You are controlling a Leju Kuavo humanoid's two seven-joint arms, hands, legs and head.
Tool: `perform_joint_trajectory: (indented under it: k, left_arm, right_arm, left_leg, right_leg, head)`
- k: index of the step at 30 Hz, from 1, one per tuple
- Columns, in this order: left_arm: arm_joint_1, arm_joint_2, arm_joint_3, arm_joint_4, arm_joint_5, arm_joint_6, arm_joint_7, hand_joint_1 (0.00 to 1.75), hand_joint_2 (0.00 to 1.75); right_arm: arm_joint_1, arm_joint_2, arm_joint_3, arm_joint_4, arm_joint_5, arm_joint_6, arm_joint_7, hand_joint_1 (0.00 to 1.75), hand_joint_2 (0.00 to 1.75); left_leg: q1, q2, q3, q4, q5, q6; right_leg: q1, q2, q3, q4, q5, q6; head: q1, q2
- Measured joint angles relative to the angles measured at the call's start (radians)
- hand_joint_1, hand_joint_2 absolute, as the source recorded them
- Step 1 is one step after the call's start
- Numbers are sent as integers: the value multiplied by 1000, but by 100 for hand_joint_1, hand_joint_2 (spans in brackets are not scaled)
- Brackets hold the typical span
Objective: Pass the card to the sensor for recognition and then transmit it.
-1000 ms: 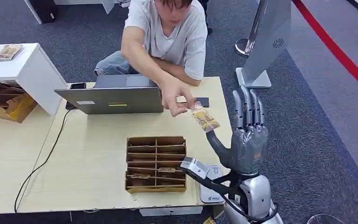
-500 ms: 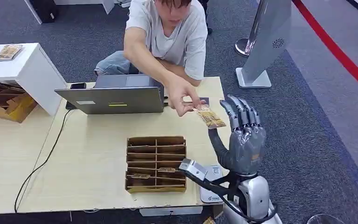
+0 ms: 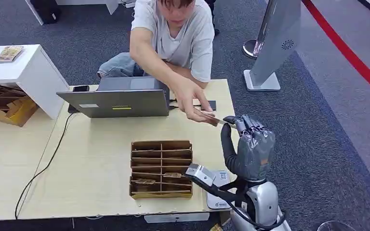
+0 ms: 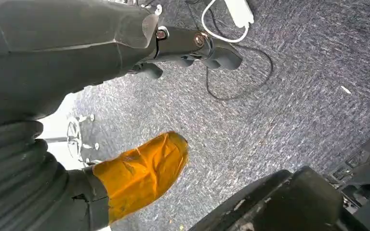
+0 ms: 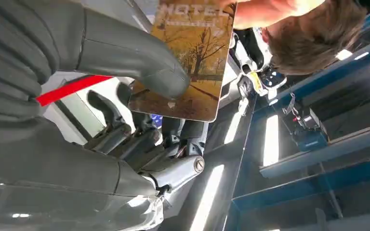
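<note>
From the head view we see our right hand (image 3: 248,144) raised beside the table (image 3: 91,159), fingers curled onto the card (image 3: 211,117), which a person's hand (image 3: 189,98) holds at its other end. Near the hand stands a cardboard organizer (image 3: 161,168); a few of its slots hold cards. Just below the hand lies the white sensor (image 3: 218,185).

In the left wrist view our left hand (image 4: 58,48) hangs over carpet, fingers open, holding nothing.

In the right wrist view the thumb presses on the card (image 5: 192,57), the fingers (image 5: 139,139) behind it.
</note>
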Motion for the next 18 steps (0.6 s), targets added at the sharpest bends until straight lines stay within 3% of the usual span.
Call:
perform_joint_trajectory:
  k: [18]
  left_arm:
    - [0,-2,0,0,-8,1,-1,0,175]
  right_arm:
    - [11,0,19,-6,-189,61,-73,175,175]
  left_leg:
    - [0,0,0,0,0,0]
  right_leg:
    - [0,0,0,0,0,0]
  head:
    - [0,0]
